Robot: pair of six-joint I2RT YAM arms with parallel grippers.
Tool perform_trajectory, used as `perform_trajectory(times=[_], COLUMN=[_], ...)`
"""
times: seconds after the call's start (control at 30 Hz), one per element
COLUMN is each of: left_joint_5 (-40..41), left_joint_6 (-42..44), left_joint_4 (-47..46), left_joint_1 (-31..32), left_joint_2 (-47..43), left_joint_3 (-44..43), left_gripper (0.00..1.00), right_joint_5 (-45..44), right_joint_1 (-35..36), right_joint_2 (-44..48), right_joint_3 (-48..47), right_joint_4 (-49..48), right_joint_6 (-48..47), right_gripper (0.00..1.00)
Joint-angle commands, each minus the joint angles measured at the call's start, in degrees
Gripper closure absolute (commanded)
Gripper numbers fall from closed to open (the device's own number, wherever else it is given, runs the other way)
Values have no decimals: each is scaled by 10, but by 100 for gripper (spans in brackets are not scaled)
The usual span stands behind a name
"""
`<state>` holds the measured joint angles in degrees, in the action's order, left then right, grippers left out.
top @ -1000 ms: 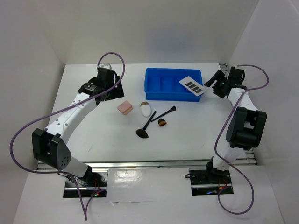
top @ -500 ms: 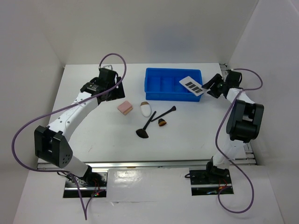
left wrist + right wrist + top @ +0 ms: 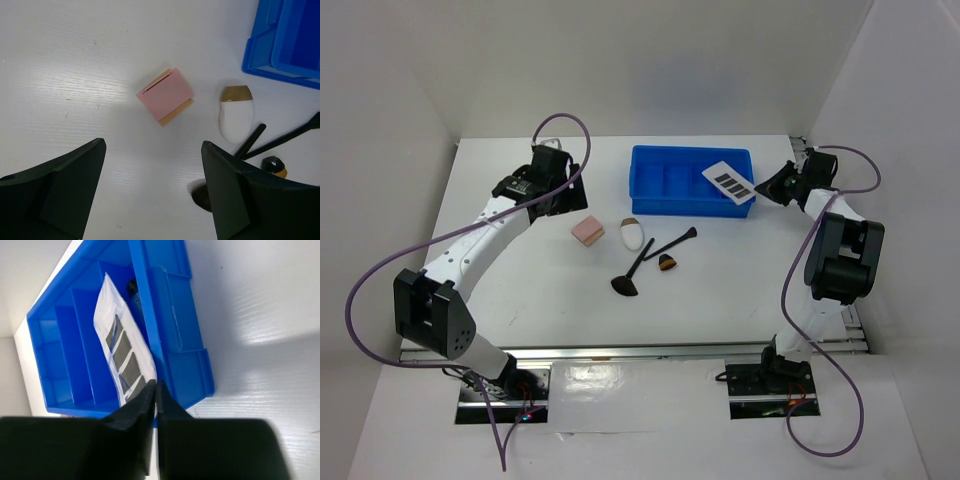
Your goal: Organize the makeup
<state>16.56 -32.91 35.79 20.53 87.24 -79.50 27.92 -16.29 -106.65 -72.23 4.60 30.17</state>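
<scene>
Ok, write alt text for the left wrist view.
A pink square sponge lies on the white table, just ahead of the open left gripper. To its right are a white egg-shaped piece, thin black brush handles and a stubby brush, with a blue bin corner at top right.

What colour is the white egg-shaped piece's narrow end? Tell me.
Golden brown; the egg-shaped piece shows best in the left wrist view.
</scene>
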Motion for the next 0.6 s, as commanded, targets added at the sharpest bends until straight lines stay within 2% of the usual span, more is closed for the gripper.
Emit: perform_trajectory(times=[0.0,0.03,0.27,0.43,0.57], left_joint_5=[-3,-3,-3,-8,-8], left_joint_6=[12,12,12,12,12], left_joint_4=[-5,-5,-5,-5,-5], left_joint_1=[0,0,0,0,0], left_joint_2=[2,2,2,2,-3], left_joint_3=[-24,-24,-24,-24,-19], left_gripper=[9,9,9,9,9], right_joint_5=[10,10,21,33,-38], right_joint_1=[-2,-2,-2,6,58], right_joint_2=[2,8,87,156,178], right_joint_3=[-14,-19,-12,26,20], right_joint_4=[-28,-23,-18,-73,-88], right_joint_6=[-3,-3,5,62,68], right_gripper=[97,100,100,100,100])
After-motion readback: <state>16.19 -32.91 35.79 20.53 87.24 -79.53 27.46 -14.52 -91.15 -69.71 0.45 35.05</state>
